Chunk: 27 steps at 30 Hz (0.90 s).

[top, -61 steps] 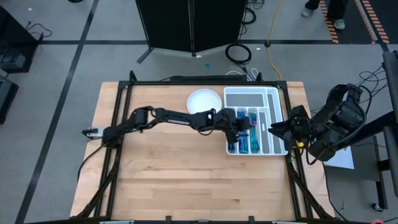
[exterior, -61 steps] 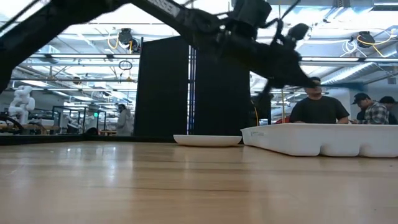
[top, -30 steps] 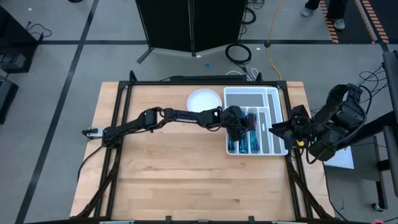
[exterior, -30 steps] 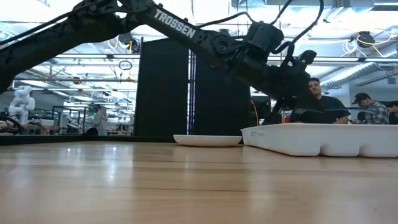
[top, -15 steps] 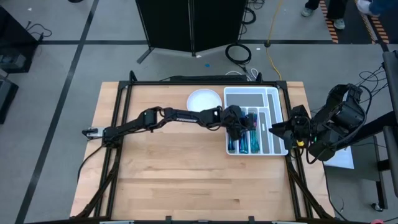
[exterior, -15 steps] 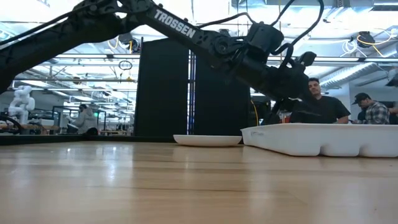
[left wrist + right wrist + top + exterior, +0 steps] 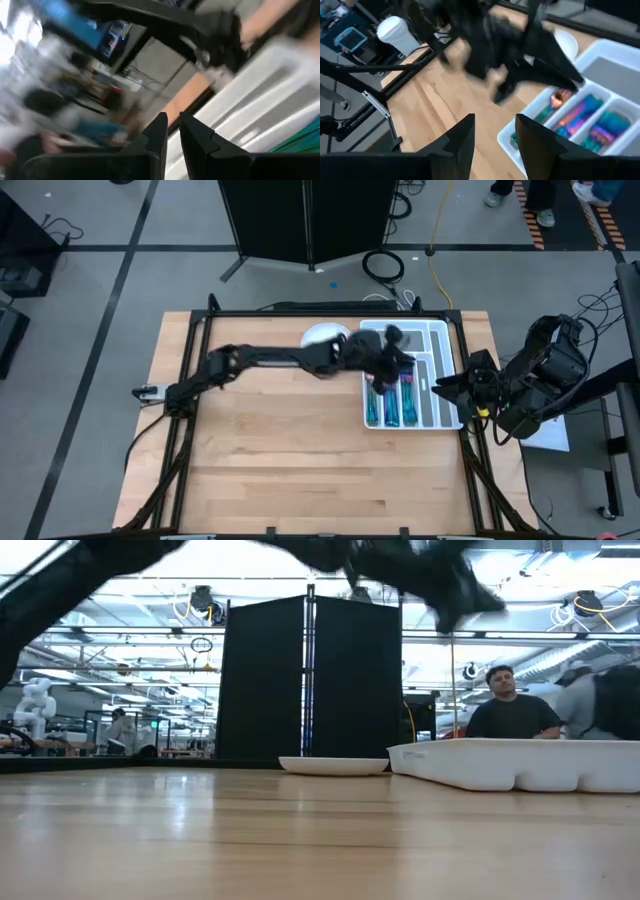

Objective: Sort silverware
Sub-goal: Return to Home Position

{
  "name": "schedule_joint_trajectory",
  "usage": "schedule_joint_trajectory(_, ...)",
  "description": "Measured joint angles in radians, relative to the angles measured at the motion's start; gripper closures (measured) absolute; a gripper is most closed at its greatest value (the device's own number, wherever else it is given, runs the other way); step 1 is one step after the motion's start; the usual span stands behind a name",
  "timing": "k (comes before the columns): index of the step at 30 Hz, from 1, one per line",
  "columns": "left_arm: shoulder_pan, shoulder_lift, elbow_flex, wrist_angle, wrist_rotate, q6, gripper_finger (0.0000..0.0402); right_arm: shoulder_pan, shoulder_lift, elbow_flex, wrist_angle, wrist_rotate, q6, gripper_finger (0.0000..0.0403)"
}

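Note:
The silverware (image 7: 390, 405) lies sorted in the long compartments of the white tray (image 7: 447, 360), teal, blue and purple pieces side by side. The right wrist view shows it too, as silverware (image 7: 582, 116) in the tray. My left gripper (image 7: 398, 345) hangs in the air above the tray's far half, blurred, high in the low view (image 7: 470, 595). Its fingers (image 7: 159, 137) stand together with nothing between them. My right gripper (image 7: 495, 137) waits part open above the tray's right edge.
A round white plate (image 7: 318, 335) sits left of the tray near the table's far edge, partly under my left arm. The bare wooden table (image 7: 290, 450) stretches toward the near edge. People (image 7: 512, 710) stand beyond the table's far side.
My left gripper has risen from just above the tray's long compartments, moving quickly up and toward the far edge. In the low view it went from above the tray's rim to the picture's top. The silverware in the tray lies uncovered now.

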Motion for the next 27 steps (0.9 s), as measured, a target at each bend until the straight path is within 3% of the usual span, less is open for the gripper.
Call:
schedule_joint_trajectory(6, 0.048, -0.209, -0.004, -0.324, 0.189, -0.507, 0.035, 0.0, 0.0, 0.0, 0.037, 0.059, -0.139, 0.0271)
schedule_joint_trajectory(10, 0.057, -0.358, -0.01, -0.473, 0.261, -0.679, 0.035, 0.014, -0.003, -0.017, 0.038, 0.07, -0.177, 0.0271)
schedule_joint_trajectory(14, 0.031, -0.526, -0.127, -0.541, 0.317, -0.861, 0.0351, 0.041, -0.021, -0.054, 0.039, 0.066, -0.174, 0.0271)
schedule_joint_trajectory(22, -0.146, -0.996, -0.632, -0.368, -0.083, -1.073, 0.0376, 0.018, -0.044, -0.138, 0.066, -0.099, -0.182, 0.028)
schedule_joint_trajectory(27, -0.229, -1.242, -0.928, -0.202, -0.247, -1.174, 0.0384, -0.025, -0.065, -0.191, 0.244, -0.1, -0.302, 0.035)
